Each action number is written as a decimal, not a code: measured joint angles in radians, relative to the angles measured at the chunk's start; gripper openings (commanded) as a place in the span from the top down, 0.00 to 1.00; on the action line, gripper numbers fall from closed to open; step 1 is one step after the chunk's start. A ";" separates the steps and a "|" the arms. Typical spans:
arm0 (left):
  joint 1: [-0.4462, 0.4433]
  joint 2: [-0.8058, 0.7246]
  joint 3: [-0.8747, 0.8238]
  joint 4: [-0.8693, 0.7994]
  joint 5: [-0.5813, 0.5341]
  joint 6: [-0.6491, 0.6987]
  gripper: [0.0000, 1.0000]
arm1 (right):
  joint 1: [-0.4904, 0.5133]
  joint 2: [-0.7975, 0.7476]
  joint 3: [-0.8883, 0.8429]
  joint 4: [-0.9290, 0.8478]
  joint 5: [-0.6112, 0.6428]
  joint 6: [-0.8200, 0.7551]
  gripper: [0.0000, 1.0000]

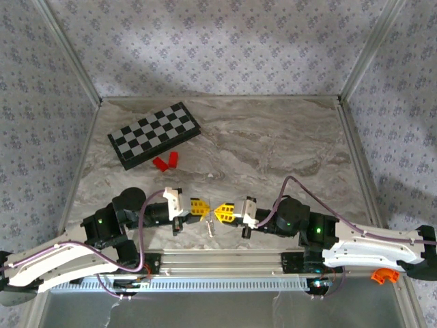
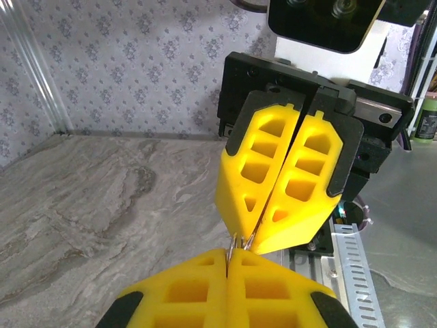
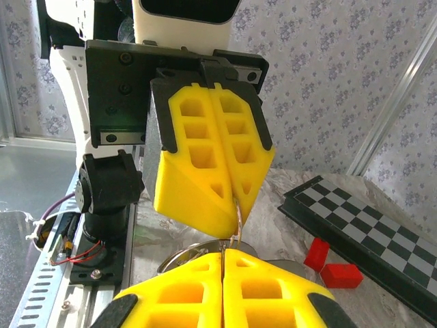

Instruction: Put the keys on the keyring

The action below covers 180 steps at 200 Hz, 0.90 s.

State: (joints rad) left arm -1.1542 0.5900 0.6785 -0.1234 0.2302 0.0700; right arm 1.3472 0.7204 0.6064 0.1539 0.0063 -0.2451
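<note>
My two grippers meet tip to tip well above the table's near edge. A thin silvery wire keyring (image 3: pixel 239 208) spans the small gap between them. My left gripper (image 1: pixel 204 209) (image 2: pixel 229 257) is shut, with the ring's wire (image 2: pixel 235 243) coming out of its pad seam. My right gripper (image 1: pixel 218 212) (image 3: pixel 223 251) is just opening, at the opposite side of the ring. A flat silvery key (image 3: pixel 179 254) hangs behind the right fingertips. From above, this key (image 1: pixel 210 229) dangles below the two tips.
A folded chessboard (image 1: pixel 154 134) lies at the back left, with two red blocks (image 1: pixel 166 161) just in front of it. The metal mounting rail (image 1: pixel 225 260) runs in front of the grippers. An orange part (image 1: pixel 384 275) sits at the near right corner.
</note>
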 measured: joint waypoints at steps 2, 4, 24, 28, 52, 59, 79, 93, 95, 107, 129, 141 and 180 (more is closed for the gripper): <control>0.000 0.000 -0.001 0.001 0.000 -0.001 1.00 | 0.000 0.000 0.000 0.000 0.000 0.000 0.90; 0.000 0.000 -0.002 0.003 -0.001 -0.002 1.00 | 0.000 0.000 0.000 0.000 0.001 0.000 0.90; 0.000 -0.003 -0.014 0.023 -0.020 -0.010 1.00 | 0.000 0.000 0.000 -0.002 0.002 0.000 0.85; 0.000 -0.004 -0.016 0.024 -0.028 -0.011 1.00 | 0.002 0.000 0.000 -0.003 0.001 0.001 0.85; 0.002 -0.013 -0.021 0.037 -0.048 -0.012 1.00 | 0.008 0.000 -0.001 -0.007 -0.003 0.000 0.83; 0.002 -0.014 -0.022 0.042 -0.049 -0.012 1.00 | 0.008 0.000 -0.002 -0.008 -0.003 0.000 0.83; 0.002 -0.023 -0.025 0.061 -0.048 -0.012 1.00 | 0.008 -0.001 -0.002 -0.008 -0.003 0.000 0.82; 0.002 -0.035 -0.033 0.072 -0.042 -0.011 1.00 | 0.008 -0.006 -0.003 -0.008 -0.003 0.001 0.82; 0.002 -0.037 -0.034 0.072 -0.040 -0.011 1.00 | 0.008 -0.008 -0.003 -0.008 -0.003 0.002 0.82; 0.002 -0.050 -0.042 0.076 -0.027 -0.011 1.00 | 0.010 -0.026 -0.007 -0.008 -0.003 0.009 0.81; 0.002 -0.080 -0.048 0.076 0.008 -0.011 1.00 | 0.017 -0.077 -0.012 -0.004 -0.004 0.023 0.79; 0.002 -0.093 -0.048 0.077 0.026 -0.011 1.00 | 0.019 -0.104 -0.013 0.003 -0.009 0.028 0.78; 0.002 -0.117 -0.048 0.080 0.081 -0.011 1.00 | 0.021 -0.084 0.000 0.014 -0.029 0.050 0.69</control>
State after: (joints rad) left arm -1.1522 0.4728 0.6308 -0.0433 0.3115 0.0589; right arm 1.3682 0.6365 0.6067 0.1677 -0.0223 -0.1951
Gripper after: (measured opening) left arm 0.045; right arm 0.284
